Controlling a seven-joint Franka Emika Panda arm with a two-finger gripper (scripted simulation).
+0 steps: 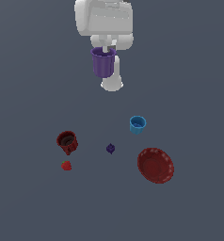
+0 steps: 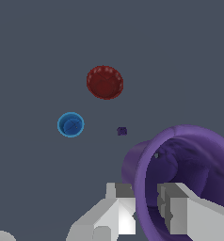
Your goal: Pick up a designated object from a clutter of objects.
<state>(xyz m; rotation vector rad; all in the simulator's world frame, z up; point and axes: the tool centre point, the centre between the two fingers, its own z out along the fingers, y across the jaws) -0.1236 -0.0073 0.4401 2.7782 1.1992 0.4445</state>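
The purple ribbed cup hangs high above the floor at the top of the exterior view, held in my gripper. In the wrist view the purple cup fills the corner. My gripper is shut on its rim, one finger outside the wall and one inside. Below lie the blue cup, the dark red mug, the red ribbed dish, the strawberry and the tiny purple lump.
The wrist view shows the blue cup, the red dish and the purple lump far below on the grey floor. The arm's white base stands behind the cup.
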